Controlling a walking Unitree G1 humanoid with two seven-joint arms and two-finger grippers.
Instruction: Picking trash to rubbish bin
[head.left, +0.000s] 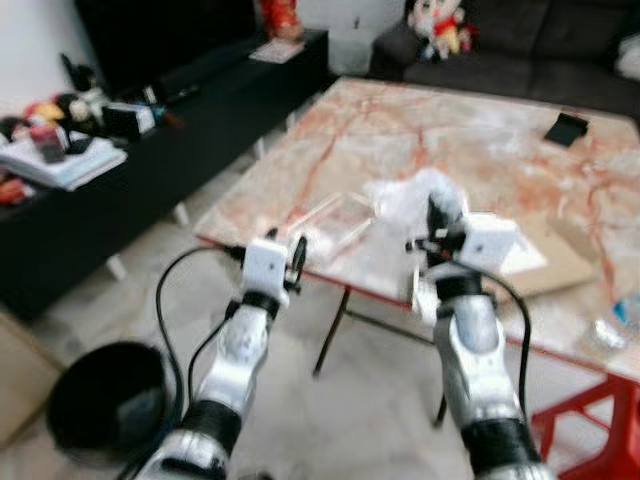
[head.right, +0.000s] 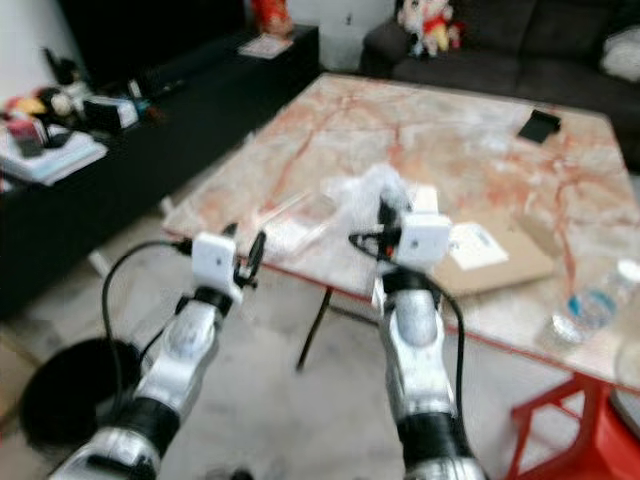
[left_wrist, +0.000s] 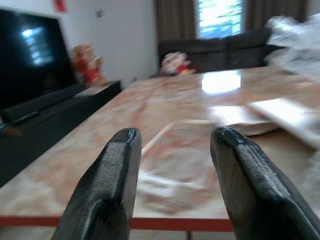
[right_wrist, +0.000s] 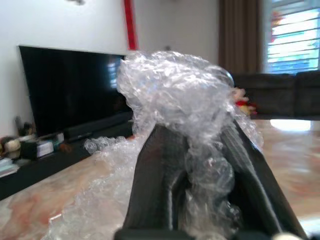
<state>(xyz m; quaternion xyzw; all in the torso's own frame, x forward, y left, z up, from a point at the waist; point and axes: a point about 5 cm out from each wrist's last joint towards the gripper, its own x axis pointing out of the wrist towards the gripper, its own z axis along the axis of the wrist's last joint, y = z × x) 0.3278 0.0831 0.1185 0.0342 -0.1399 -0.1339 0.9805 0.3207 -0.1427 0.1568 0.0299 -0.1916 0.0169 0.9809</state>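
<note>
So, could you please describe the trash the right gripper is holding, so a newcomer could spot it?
At the marble table's near edge, the right gripper is shut on crumpled clear plastic wrap. Unlike the flat clear packet beside it, it is a bunched, crinkly wad.

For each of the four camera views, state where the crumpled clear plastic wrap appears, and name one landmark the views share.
Left eye: crumpled clear plastic wrap, centre, above the right gripper.
Right eye: centre.
Left wrist: upper right corner.
Right wrist: centre, between the jaws.
Shared landmark: marble table.
</note>
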